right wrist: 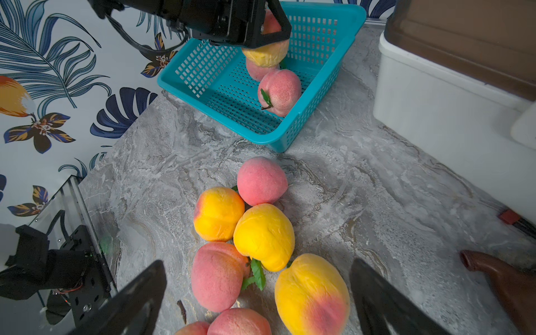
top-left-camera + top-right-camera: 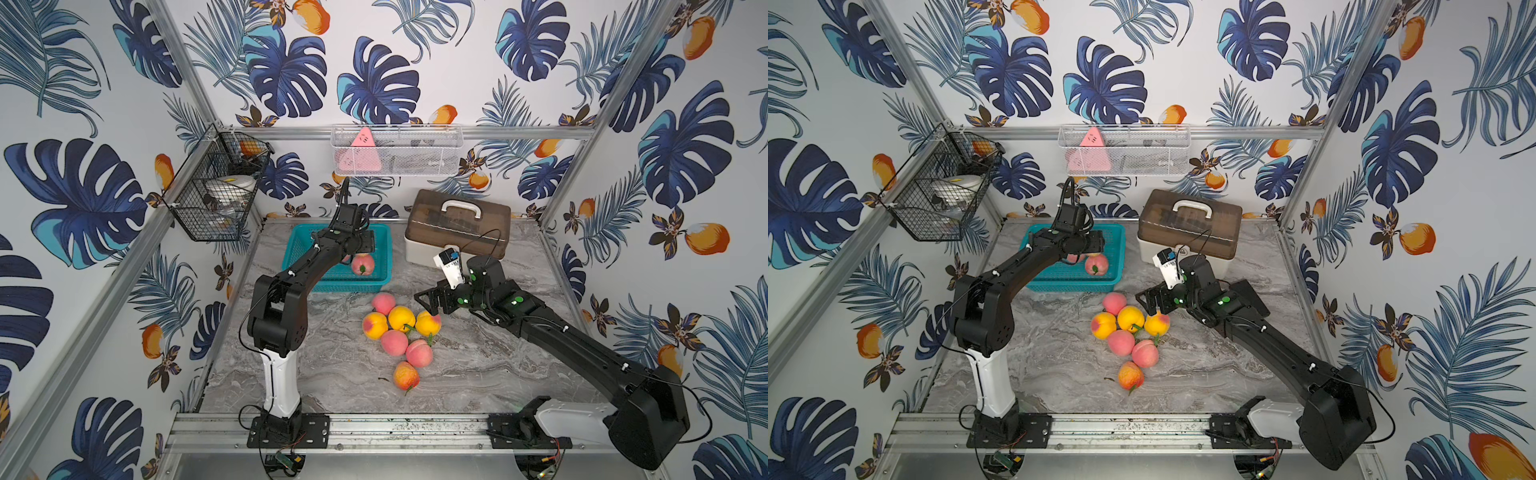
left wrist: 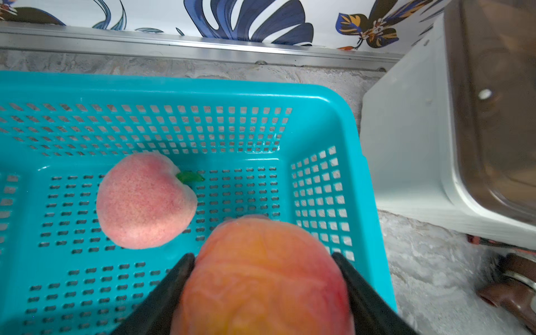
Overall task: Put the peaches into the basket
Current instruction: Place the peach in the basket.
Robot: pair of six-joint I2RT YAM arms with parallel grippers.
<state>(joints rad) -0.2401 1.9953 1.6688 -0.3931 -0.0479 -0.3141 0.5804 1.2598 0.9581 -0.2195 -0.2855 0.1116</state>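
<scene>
Left claw (image 3: pixel 262 256) is clamped on an orange-pink peach (image 3: pixel 261 278), one black finger (image 3: pixel 174 293) on each side of it. It's not open far, just the width of the fruit. It's holding that peach up over the teal basket (image 3: pixel 174 87), toward the end that sits next to the storage box (image 2: pixel 457 226), the white one with the brown lid and handle.

Down inside the basket, the right wrist view shows a pink peach with a green leaf (image 1: pixel 280 91) lying on the perforated floor. A second pink one (image 1: pixel 256 72) is tucked behind it, half hidden under the held fruit. So two in there that I can make out, plus the one in the air.

Right claw (image 1: pixel 258 265) is spread as wide as it goes, with nothing in it. It hangs well up at the edge of the loose pile of peaches (image 2: pixel 401 318), right by a yellow one with a red blush (image 1: pixel 311 293). It's not touching that one.

In both top views the pile is seven peaches bunched together mid-table on the grey marble top (image 2: pixel 478 365). It's a mix of pink and yellow-orange, and the seventh (image 2: pixel 406 375) sits a bit apart at the front. The basket is at the back left, just beside the box.
</scene>
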